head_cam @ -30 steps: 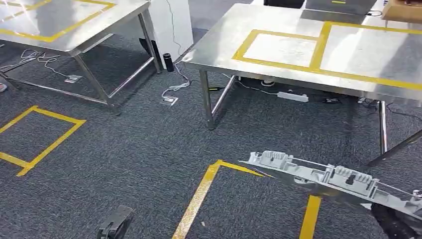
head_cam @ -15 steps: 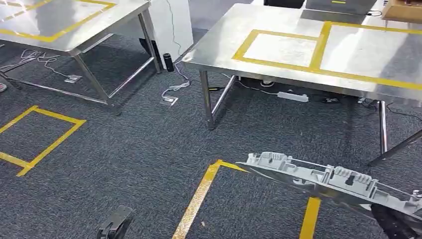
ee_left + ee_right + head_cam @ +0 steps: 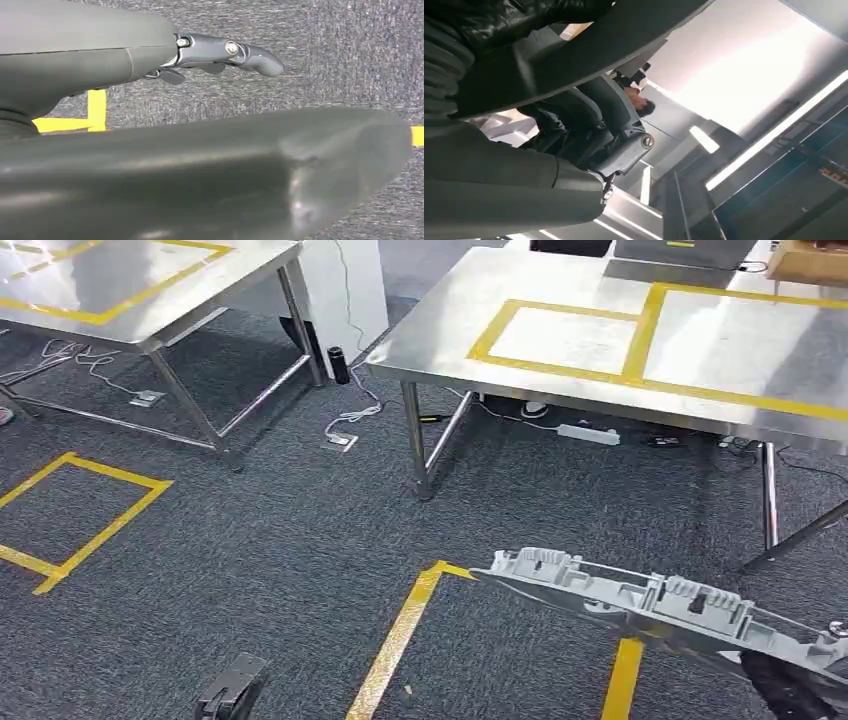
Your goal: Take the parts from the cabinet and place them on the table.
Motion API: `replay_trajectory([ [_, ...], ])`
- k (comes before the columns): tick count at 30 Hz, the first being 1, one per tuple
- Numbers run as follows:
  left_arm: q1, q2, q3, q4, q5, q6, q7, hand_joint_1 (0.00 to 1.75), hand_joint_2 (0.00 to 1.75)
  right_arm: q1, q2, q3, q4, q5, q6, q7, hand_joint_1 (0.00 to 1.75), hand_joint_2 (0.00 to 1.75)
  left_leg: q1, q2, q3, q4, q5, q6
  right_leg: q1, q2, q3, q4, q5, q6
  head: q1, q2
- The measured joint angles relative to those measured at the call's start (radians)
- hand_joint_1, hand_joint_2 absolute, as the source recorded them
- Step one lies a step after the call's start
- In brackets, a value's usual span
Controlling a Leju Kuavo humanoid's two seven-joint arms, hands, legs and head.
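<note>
Long grey ribbed plastic part (image 3: 660,602) gripped by right hand (image 3: 785,685) at 5 o'clock above speckled carpet (image 3: 280,570); left hand (image 3: 220,52) empty, fingers apart.

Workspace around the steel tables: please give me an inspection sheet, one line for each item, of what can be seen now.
Surface: steel table ahead, marked with yellow tape rectangles; nothing lies inside the rectangles in view.
Job's things: long grey plastic part held above the carpet, tilted, not yet on the table.
Clutter: brown box at the table's far corner; small dark cylinder on the floor.
Hands: right hand grips the part's lower end; left hand holds nothing, fingers extended.
Cables: white power strip and loose cables under the table.
Surroundings: grey carpet with yellow floor tape; second steel table to the left.
</note>
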Motion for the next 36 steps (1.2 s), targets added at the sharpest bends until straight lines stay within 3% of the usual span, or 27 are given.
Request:
replay_trajectory([
  [6, 0.001, 0.003, 0.000, 0.000, -0.003, 0.000, 0.000, 0.00, 0.00, -0.001, 0.000, 0.002, 0.000, 0.000, 0.000, 0.000, 1.75, 1.75, -0.001, 0.000, -0.001, 0.004, -0.003, 0.005, -0.001, 0.000, 0.000, 0.000, 0.001, 0.002, 0.000, 0.000],
  [10, 0.002, 0.005, 0.000, 0.000, -0.003, 0.000, 0.000, 0.00, 0.00, -0.001, -0.001, 0.002, 0.000, 0.000, 0.000, 0.000, 1.75, 1.75, -0.002, 0.000, -0.005, 0.013, -0.009, 0.015, -0.002, 0.000, 0.001, 0.000, 0.001, 0.010, 0.000, 0.000],
  [13, 0.002, 0.006, 0.000, 0.000, -0.003, 0.000, 0.000, 0.00, 0.00, -0.001, -0.001, 0.003, 0.000, 0.000, 0.000, 0.000, 1.75, 1.75, -0.006, 0.000, -0.009, 0.017, -0.012, 0.023, -0.005, -0.002, 0.002, -0.004, 0.003, 0.019, 0.000, 0.000],
  [15, 0.003, 0.006, 0.000, 0.000, -0.003, 0.000, 0.000, 0.00, 0.00, 0.002, -0.001, 0.003, 0.000, 0.001, 0.000, 0.000, 1.75, 1.75, -0.004, -0.003, -0.008, -0.003, -0.017, 0.042, -0.006, -0.002, 0.001, 0.016, 0.026, 0.036, 0.000, 0.000],
  [16, 0.003, 0.005, 0.000, 0.000, -0.003, 0.000, 0.000, 0.00, 0.00, 0.000, -0.002, 0.003, 0.000, 0.001, 0.000, 0.000, 1.75, 1.75, 0.003, -0.004, 0.009, -0.013, -0.006, 0.044, -0.007, 0.001, -0.011, 0.019, 0.014, 0.038, 0.000, 0.000],
  [17, 0.003, 0.003, 0.000, 0.000, -0.003, 0.000, -0.001, 0.00, 0.00, 0.001, -0.003, 0.004, 0.000, 0.001, 0.000, 0.000, 1.75, 1.75, 0.005, -0.005, 0.015, -0.016, -0.005, 0.046, -0.009, 0.015, -0.015, 0.040, -0.009, 0.039, 0.005, 0.000],
  [18, 0.003, 0.004, 0.000, 0.000, -0.003, 0.000, -0.001, 0.00, 0.00, -0.003, -0.005, 0.005, -0.001, 0.000, 0.000, 0.000, 1.75, 1.75, 0.007, -0.006, 0.014, -0.016, -0.005, 0.047, -0.009, 0.025, -0.039, 0.096, -0.045, 0.041, 0.008, 0.000],
  [20, 0.004, 0.004, 0.000, 0.000, -0.003, 0.000, -0.001, 0.00, 0.00, 0.000, -0.007, 0.005, 0.000, 0.000, 0.000, 0.000, 1.75, 1.75, 0.007, -0.007, 0.015, -0.015, -0.006, 0.046, -0.012, 0.029, -0.115, 0.243, -0.113, 0.052, 0.008, 0.000],
  [21, 0.005, 0.004, 0.000, 0.000, -0.003, 0.000, -0.001, 0.00, 0.00, 0.000, -0.007, 0.005, 0.000, 0.000, 0.000, 0.000, 1.75, 1.75, 0.008, -0.007, 0.017, -0.015, -0.008, 0.045, -0.013, 0.029, -0.148, 0.294, -0.126, 0.055, 0.008, 0.000],
  [22, 0.007, 0.004, 0.000, 0.000, -0.003, 0.000, -0.001, 0.00, 0.00, 0.000, -0.008, 0.006, 0.000, 0.000, 0.000, 0.000, 1.75, 1.75, 0.010, -0.008, 0.020, -0.015, -0.012, 0.041, -0.016, 0.029, -0.154, 0.292, -0.113, 0.058, 0.008, 0.000],
  [23, 0.008, 0.003, 0.000, 0.000, -0.005, 0.000, -0.001, 0.00, 0.00, 0.000, -0.009, 0.006, 0.000, 0.000, 0.000, 0.000, 1.75, 1.75, 0.014, -0.009, 0.028, -0.014, -0.018, 0.034, -0.020, 0.028, -0.136, 0.243, -0.072, 0.062, 0.008, 0.000],
  [25, 0.009, 0.000, 0.000, 0.000, -0.004, 0.000, -0.001, 0.00, 0.00, 0.001, -0.010, 0.006, 0.000, 0.000, 0.000, 0.000, 1.75, 1.75, 0.025, -0.010, 0.051, -0.012, -0.034, 0.019, -0.028, 0.021, -0.056, 0.062, 0.038, 0.071, 0.008, 0.000],
  [26, 0.010, 0.001, 0.000, 0.000, -0.004, 0.000, -0.001, 0.00, 0.00, 0.000, -0.010, 0.007, 0.001, 0.000, 0.000, 0.000, 1.75, 1.75, 0.024, -0.009, 0.055, -0.012, -0.042, 0.009, -0.026, 0.014, -0.036, 0.030, 0.032, 0.079, 0.008, 0.000],
  [27, 0.007, 0.006, 0.000, 0.000, -0.005, 0.000, -0.002, 0.00, 0.00, -0.002, -0.010, 0.009, 0.003, 0.000, 0.000, 0.000, 1.75, 1.75, 0.021, -0.009, 0.057, -0.003, -0.047, -0.001, -0.017, 0.005, -0.041, 0.001, -0.010, 0.062, 0.026, 0.000],
  [28, 0.008, 0.005, 0.000, 0.000, -0.005, 0.000, -0.001, 0.00, 0.00, -0.004, -0.010, 0.010, 0.003, 0.000, 0.000, 0.001, 1.75, 1.75, 0.017, -0.007, 0.053, -0.003, -0.051, -0.007, -0.017, 0.010, -0.034, 0.016, 0.000, 0.035, 0.023, 0.000],
  [29, 0.009, 0.005, 0.000, 0.000, -0.005, 0.000, -0.002, 0.00, 0.00, 0.004, -0.010, 0.010, 0.003, 0.000, 0.000, 0.002, 1.75, 1.75, 0.016, -0.004, 0.059, -0.001, -0.054, -0.012, -0.017, 0.013, -0.035, 0.021, 0.001, 0.025, 0.011, 0.000],
  [31, 0.006, 0.005, 0.000, 0.000, -0.006, 0.000, -0.002, 0.00, 0.00, 0.003, -0.010, 0.010, 0.003, 0.001, 0.000, 0.001, 1.75, 1.75, 0.022, -0.008, 0.055, 0.021, -0.045, -0.021, -0.018, 0.024, -0.025, 0.022, -0.004, 0.013, 0.010, 0.000],
  [32, 0.004, 0.005, 0.000, 0.000, -0.005, 0.000, -0.002, 0.00, 0.00, 0.004, -0.010, 0.010, 0.002, 0.002, 0.000, 0.000, 1.75, 1.75, 0.025, -0.029, 0.023, 0.074, -0.031, -0.024, -0.018, 0.024, -0.016, 0.018, -0.009, 0.006, 0.007, 0.000],
  [33, 0.003, 0.004, 0.000, 0.000, -0.005, 0.000, -0.002, 0.00, 0.00, 0.002, -0.010, 0.010, 0.002, 0.002, 0.000, 0.000, 1.75, 1.75, 0.025, -0.047, -0.024, 0.149, -0.036, -0.024, -0.017, 0.025, -0.008, 0.015, -0.015, -0.002, 0.006, 0.000],
  [35, 0.007, 0.003, 0.000, 0.000, -0.005, 0.000, -0.002, 0.00, 0.00, -0.002, -0.011, 0.010, 0.002, 0.002, 0.000, 0.000, 1.75, 1.75, 0.022, -0.059, -0.121, 0.287, -0.102, -0.023, -0.012, 0.034, 0.007, 0.015, -0.029, -0.011, 0.005, 0.000],
  [36, 0.011, 0.003, 0.000, 0.000, -0.005, 0.000, -0.002, 0.00, 0.00, -0.002, -0.011, 0.010, 0.002, 0.002, 0.000, 0.000, 1.75, 1.75, 0.020, -0.059, -0.157, 0.326, -0.141, -0.021, -0.008, 0.041, 0.018, 0.015, -0.038, -0.014, 0.004, 0.000],
])
